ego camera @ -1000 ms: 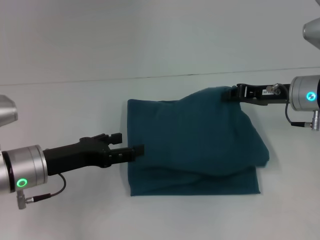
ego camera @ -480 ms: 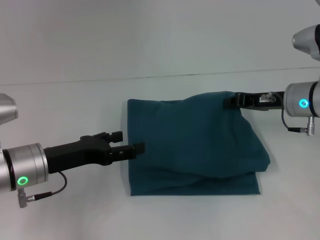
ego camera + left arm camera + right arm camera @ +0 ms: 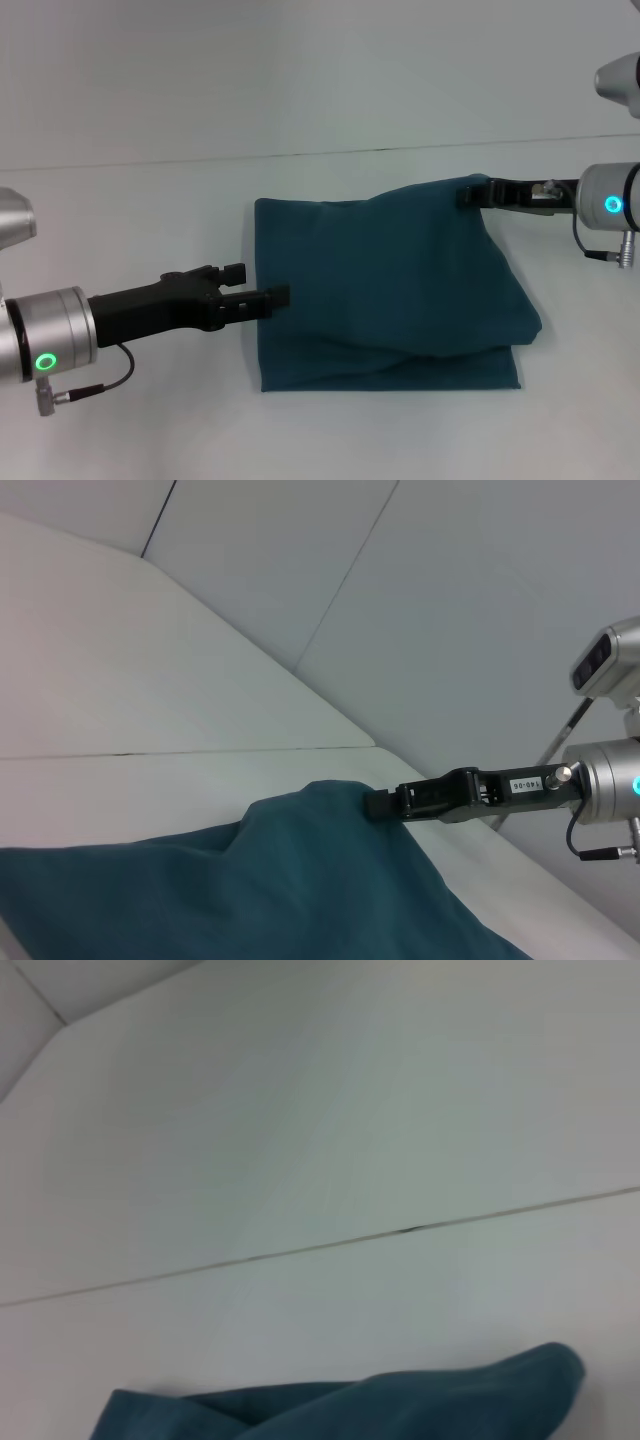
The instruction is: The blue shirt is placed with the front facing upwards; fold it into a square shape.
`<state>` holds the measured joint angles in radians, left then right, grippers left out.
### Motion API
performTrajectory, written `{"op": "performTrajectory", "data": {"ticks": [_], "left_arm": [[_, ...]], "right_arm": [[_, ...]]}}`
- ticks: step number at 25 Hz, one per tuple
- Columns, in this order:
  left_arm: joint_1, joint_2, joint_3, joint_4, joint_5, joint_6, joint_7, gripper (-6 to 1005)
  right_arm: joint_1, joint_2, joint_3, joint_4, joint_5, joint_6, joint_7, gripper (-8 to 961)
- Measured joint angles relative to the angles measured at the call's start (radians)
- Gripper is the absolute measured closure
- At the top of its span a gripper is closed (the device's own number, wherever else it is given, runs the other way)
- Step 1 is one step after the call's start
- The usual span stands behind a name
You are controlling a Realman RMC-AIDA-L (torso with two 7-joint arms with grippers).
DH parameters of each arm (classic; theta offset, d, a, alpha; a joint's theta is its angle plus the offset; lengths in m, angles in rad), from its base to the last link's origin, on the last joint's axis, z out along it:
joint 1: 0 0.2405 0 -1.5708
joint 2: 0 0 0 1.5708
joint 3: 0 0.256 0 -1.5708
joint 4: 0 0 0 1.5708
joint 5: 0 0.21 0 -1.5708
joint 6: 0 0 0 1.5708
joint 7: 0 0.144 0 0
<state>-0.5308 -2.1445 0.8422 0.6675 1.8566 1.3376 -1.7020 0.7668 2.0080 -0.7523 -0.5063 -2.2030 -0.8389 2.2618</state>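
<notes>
Lying on the big white table (image 3: 120, 200) is the blue shirt (image 3: 390, 290), a soft dark teal cotton one, already folded down into a chunky shape that is almost square. No print shows, so the front is likely tucked inside. It sits in the middle of the table, between the two arms.

The far right corner of the cloth is lifted into a little peak. The right gripper (image 3: 468, 193), a thin black pincer, is opening to let go of that corner, likely so it can set the corner down neatly.

The left gripper (image 3: 268, 297), a black pincer too, hovers over the left edge of the cloth. Its fingers are wide open, and it seems to be waiting there.
</notes>
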Motion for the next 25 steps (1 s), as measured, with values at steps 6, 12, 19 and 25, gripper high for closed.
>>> {"op": "performTrajectory", "data": {"ticks": [6,12,19,25], "left_arm": [[-0.001,0.001,0.0,0.0,0.006,-0.002,-0.009,36],[-0.001,0.003,0.003,0.0,0.008,-0.009,-0.018,36],[-0.002,0.003,0.009,0.0,0.011,-0.008,-0.02,36],[-0.001,0.003,0.01,-0.001,0.036,0.003,-0.034,36]], "right_arm": [[-0.03,-0.011,0.013,-0.019,0.02,0.006,-0.005,522],[-0.112,-0.023,0.026,-0.123,0.069,-0.069,0.002,408],[-0.152,-0.054,0.027,-0.132,0.076,-0.235,0.0,373],[-0.201,-0.065,0.02,-0.135,0.073,-0.379,0.002,376]]}}
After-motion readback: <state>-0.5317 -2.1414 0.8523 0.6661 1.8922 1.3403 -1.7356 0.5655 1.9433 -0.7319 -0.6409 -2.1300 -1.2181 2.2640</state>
